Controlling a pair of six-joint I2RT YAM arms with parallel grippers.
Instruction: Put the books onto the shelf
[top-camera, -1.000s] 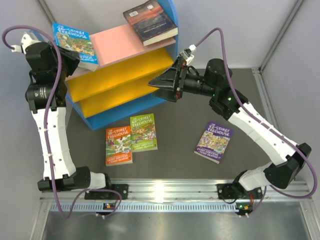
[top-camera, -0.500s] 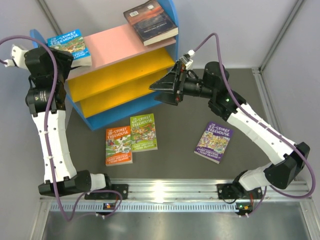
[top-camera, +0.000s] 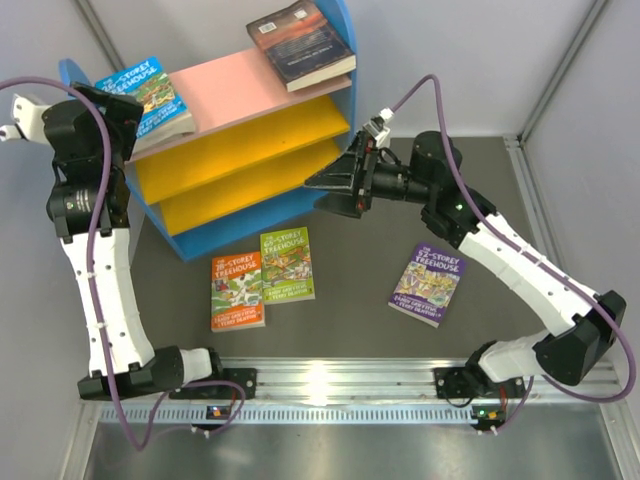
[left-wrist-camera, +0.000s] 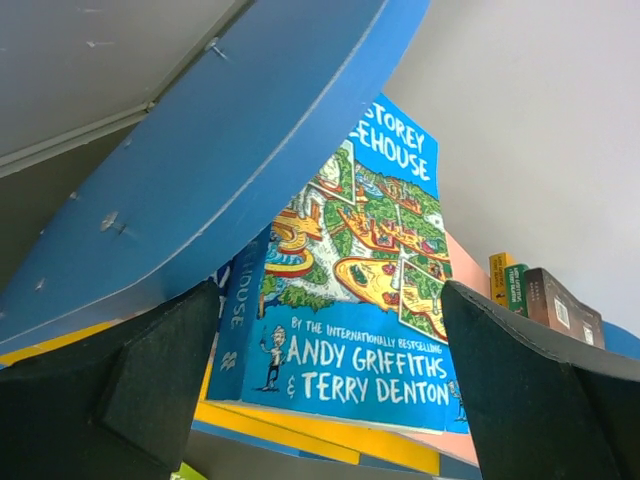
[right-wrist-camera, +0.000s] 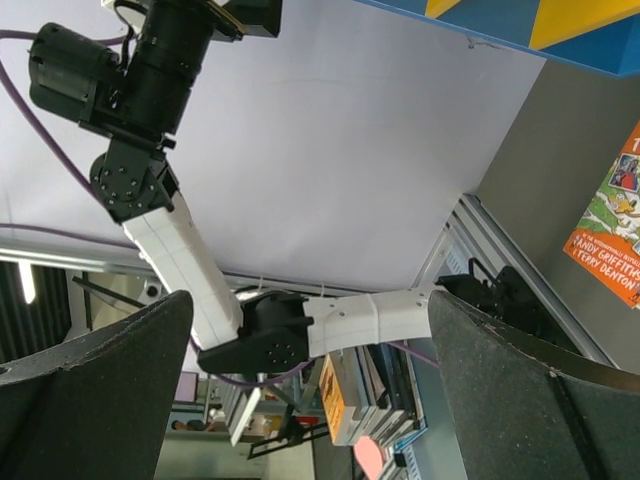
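Gaping wide, the left gripper (left-wrist-camera: 330, 300) grips nothing. In its wrist view both fingers (left-wrist-camera: 150, 380) stand far apart, with the blue book (top-camera: 150, 92) seen between them. Whether either pad touches the book's edges cannot be told. The blue book lies cover up on another book at the left end of the pink board (top-camera: 225, 85), the top of the shelf (top-camera: 250, 140), with a corner past the board's edge. From above, the gripper sits just beside that corner, at the shelf's left side panel (left-wrist-camera: 200, 170).

The right gripper (top-camera: 318, 184) is also fully spread and empty. It hangs in the air in front of the shelf's yellow boards, near them but apart.

A dark book (top-camera: 300, 42) lies on the right end of the pink board, jutting over its front edge. Three books lie flat on the table (top-camera: 350, 260). The orange book (top-camera: 237, 290) and green book (top-camera: 287, 264) touch side by side near the shelf's foot, and the purple book (top-camera: 428, 284) is well apart to the right.

In the left wrist view the side panel covers the start of the blue book's title. Some spines (left-wrist-camera: 510, 282) at the far end of the board are too small to read. The right wrist view cuts the orange book at its edge. From above, the space under each board is hidden.
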